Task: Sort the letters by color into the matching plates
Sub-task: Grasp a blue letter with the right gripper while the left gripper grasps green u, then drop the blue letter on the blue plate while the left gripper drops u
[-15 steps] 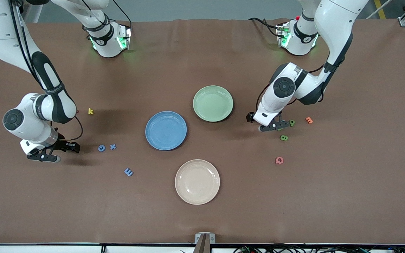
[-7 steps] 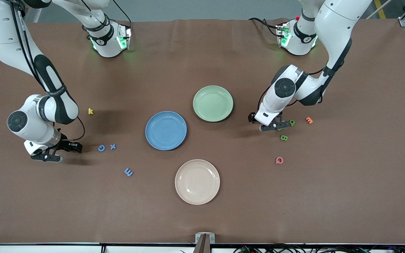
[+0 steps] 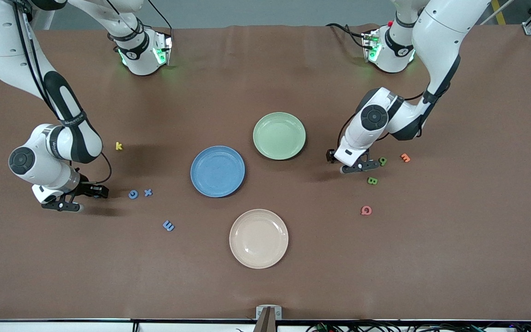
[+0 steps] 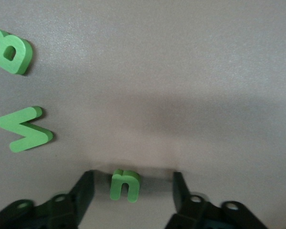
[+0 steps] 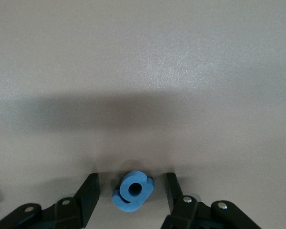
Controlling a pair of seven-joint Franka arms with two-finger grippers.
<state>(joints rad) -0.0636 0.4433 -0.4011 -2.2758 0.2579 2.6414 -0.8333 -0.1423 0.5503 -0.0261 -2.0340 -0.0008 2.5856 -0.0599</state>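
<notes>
Straddling a green letter (image 4: 125,184), my left gripper (image 4: 133,191) stands open, fingers clear of it. My right gripper (image 5: 132,191) likewise brackets a blue letter (image 5: 133,190), untouched.

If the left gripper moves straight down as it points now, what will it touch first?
Probably the small green foam letter, which lies on the brown table between the open fingers of the left gripper; the table follows. Remaining height is unclear.

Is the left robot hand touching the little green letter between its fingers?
Apart. The left wrist view shows the left gripper open, with bare table on both sides of the small green letter.
</notes>
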